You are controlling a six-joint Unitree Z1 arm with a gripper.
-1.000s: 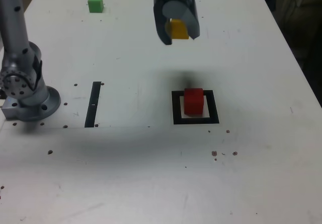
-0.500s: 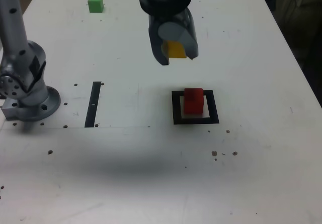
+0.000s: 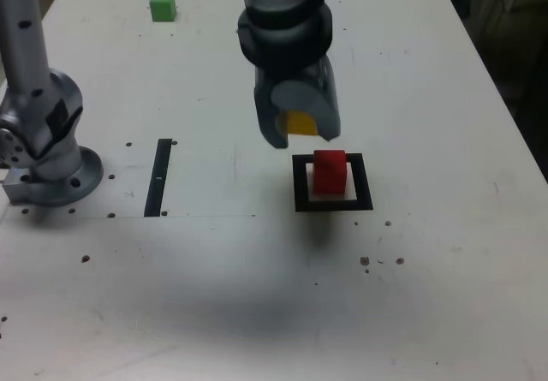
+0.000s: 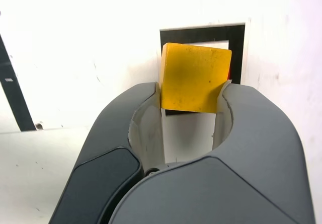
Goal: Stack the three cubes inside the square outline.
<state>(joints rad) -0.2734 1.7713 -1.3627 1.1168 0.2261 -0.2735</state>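
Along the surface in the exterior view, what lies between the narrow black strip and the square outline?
No object: exterior view shows bare white tabletop between strip and outline.

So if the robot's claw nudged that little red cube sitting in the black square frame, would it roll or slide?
The small solid red cube would probably slide rather than roll, given its flat faces. It seems unlikely to tip easily, being about as wide as tall, and its crisp edges suggest something stiff.
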